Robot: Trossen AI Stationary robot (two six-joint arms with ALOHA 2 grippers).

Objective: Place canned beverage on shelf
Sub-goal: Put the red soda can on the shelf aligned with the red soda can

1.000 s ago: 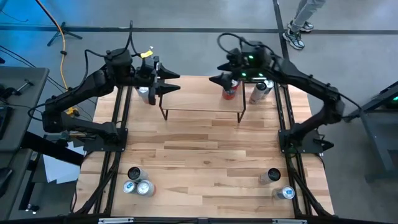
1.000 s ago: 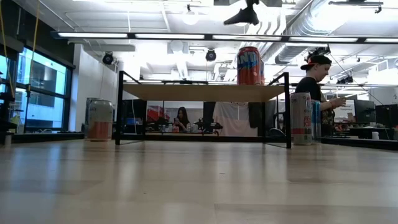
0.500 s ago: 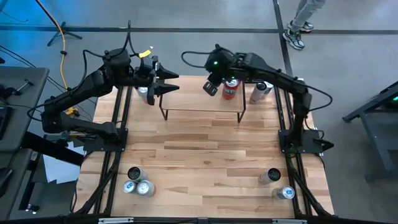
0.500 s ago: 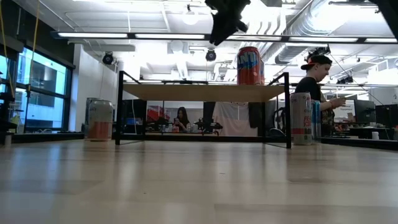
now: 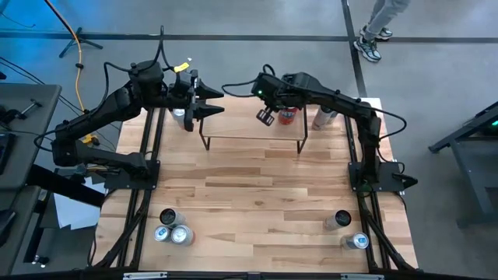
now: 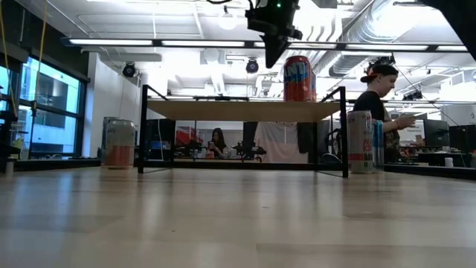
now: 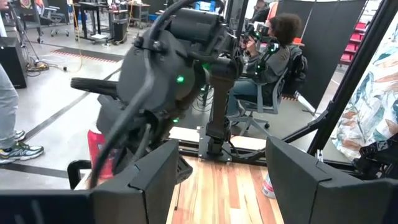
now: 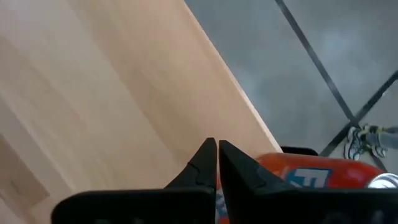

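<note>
A red can (image 5: 288, 116) (image 6: 299, 78) stands upright by its base on the right end of the shelf (image 5: 250, 132) (image 6: 245, 111). My right gripper (image 5: 266, 117) (image 6: 272, 62) (image 8: 217, 147) hangs shut just left of the can's top, pointing down over the shelf and holding nothing. The can (image 8: 311, 177) shows beside its fingers, apart from them. My left gripper (image 5: 213, 105) (image 7: 221, 180) waits open and level at the shelf's far left corner, with nothing between its fingers.
A silver and orange can (image 5: 180, 118) (image 6: 119, 144) stands on the table left of the shelf, and a tall can (image 5: 323, 117) (image 6: 360, 141) to its right. More cans stand near left (image 5: 171, 230) and near right (image 5: 348, 230). A person (image 6: 379, 97) is beyond the table.
My right gripper has come down beside the red can toward the shelf's middle, tipped from level to pointing down, and shut on nothing. The red can has stayed upright on the shelf.
</note>
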